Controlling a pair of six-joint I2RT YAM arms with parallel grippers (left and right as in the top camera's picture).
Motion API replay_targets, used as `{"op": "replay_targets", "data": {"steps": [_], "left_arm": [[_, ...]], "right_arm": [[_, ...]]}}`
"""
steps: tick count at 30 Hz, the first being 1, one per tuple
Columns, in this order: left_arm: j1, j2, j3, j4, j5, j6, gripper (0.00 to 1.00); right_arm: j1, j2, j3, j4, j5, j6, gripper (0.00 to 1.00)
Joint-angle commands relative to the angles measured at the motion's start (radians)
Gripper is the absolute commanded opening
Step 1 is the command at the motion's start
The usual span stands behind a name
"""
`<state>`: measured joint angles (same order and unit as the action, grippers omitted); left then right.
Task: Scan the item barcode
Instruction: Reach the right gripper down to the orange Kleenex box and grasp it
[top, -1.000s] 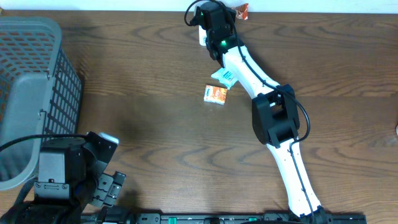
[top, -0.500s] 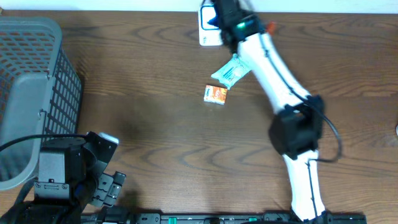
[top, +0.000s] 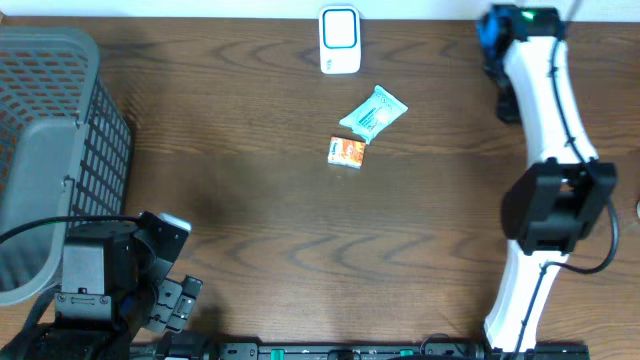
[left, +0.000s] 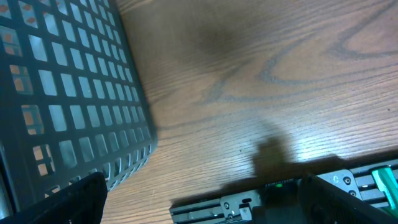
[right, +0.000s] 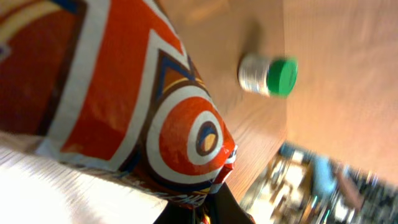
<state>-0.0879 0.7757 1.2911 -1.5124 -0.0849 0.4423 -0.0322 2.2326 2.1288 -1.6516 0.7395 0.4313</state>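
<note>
Nearest the front edge, the left gripper (left: 205, 196) is parked high with its fingers (left: 68, 199) spread as wide as they go and nothing between them. The grey mesh basket (top: 60, 120) stands just to its left, close but not touching as far as I can see. Ahead of that hand and off to its right, out in the middle of the wooden table (top: 250, 200), a small orange box (top: 347, 152) lies with a teal packet (top: 373, 113) just beyond it, the two nearly touching.

At the far edge, the right gripper (top: 493, 40) is up in the right-hand corner, clamped shut on a red-orange packet (right: 124, 93). That's the item, and it fills most of the wrist camera. The white scanner (top: 340, 40) sits well off to that hand's left, along the same far edge, so the packet is nowhere near it. Past the packet, a little bottle with a green cap (right: 268, 75) lies on its side on the wood, apart from the hand.
</note>
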Motion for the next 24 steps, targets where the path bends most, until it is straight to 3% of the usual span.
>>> {"op": "replay_targets", "data": {"steps": [1,8,12,13,14,15,16,19,24], "left_arm": [[-0.002,-0.004,0.007,-0.002,-0.005,0.001,0.98],[-0.002,-0.004,0.007,-0.002,-0.005,0.001,0.98],[-0.002,-0.004,0.007,-0.002,-0.005,0.001,0.98],[-0.002,-0.004,0.007,-0.002,-0.005,0.001,0.98],[-0.002,-0.004,0.007,-0.002,-0.005,0.001,0.98],[-0.002,-0.004,0.007,-0.002,-0.005,0.001,0.98],[-0.002,-0.004,0.007,-0.002,-0.005,0.001,0.98],[-0.002,-0.004,0.007,-0.002,-0.005,0.001,0.98],[-0.002,-0.004,0.007,-0.002,-0.005,0.001,0.98]], "right_arm": [[-0.089,0.008,-0.122,0.048,0.044,0.14,0.01],[-0.285,0.008,-0.423,0.284,0.064,0.14,0.01],[-0.381,0.008,-0.485,0.35,0.064,0.141,0.01],[-0.402,0.008,-0.484,0.355,0.066,0.14,0.12],[-0.418,0.008,-0.479,0.354,0.07,0.14,0.35],[-0.434,0.007,-0.47,0.352,0.072,0.14,0.71],[-0.448,0.006,-0.46,0.345,0.071,0.14,0.99],[-0.468,0.005,-0.407,0.323,-0.037,0.124,0.99],[-0.415,0.005,-0.304,0.316,-0.275,-0.028,0.99]]}}
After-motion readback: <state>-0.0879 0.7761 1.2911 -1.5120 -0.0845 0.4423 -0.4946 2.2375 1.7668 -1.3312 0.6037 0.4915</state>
